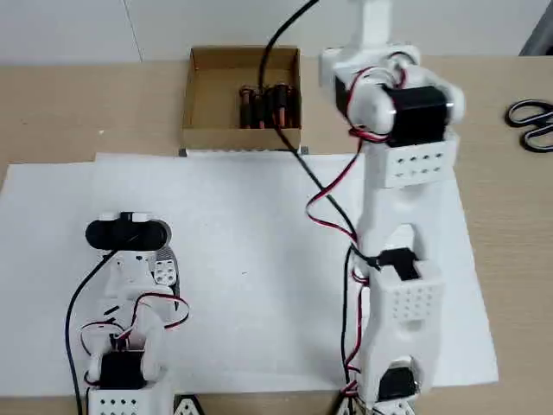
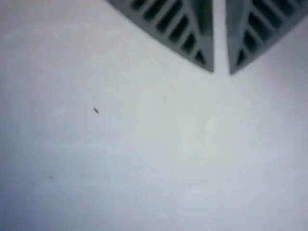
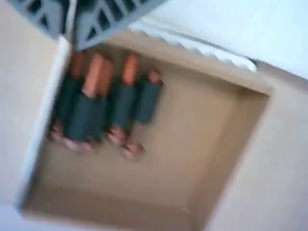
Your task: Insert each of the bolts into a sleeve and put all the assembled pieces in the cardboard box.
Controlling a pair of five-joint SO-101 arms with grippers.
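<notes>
Copper-ended, dark-sleeved assembled pieces (image 1: pixel 268 105) are laid side by side in the right part of the cardboard box (image 1: pixel 212 95), upper centre of the high view, with long axes running up and down the frame. The right pincer (image 3: pixel 69 41) is seen closed and empty above them at the box wall, and a black cable (image 1: pixel 278 43) crosses the box. The left pincer (image 2: pixel 221 70) is closed over white paper (image 1: pixel 259 259) at lower left.

One cardboard box (image 1: pixel 214 95) at twelve o'clock holds five assembled pieces (image 1: pixel 268 105). One pair of scissors (image 1: pixel 531 123) lies at two o'clock, one paper sheet (image 1: pixel 251 259) at six.
</notes>
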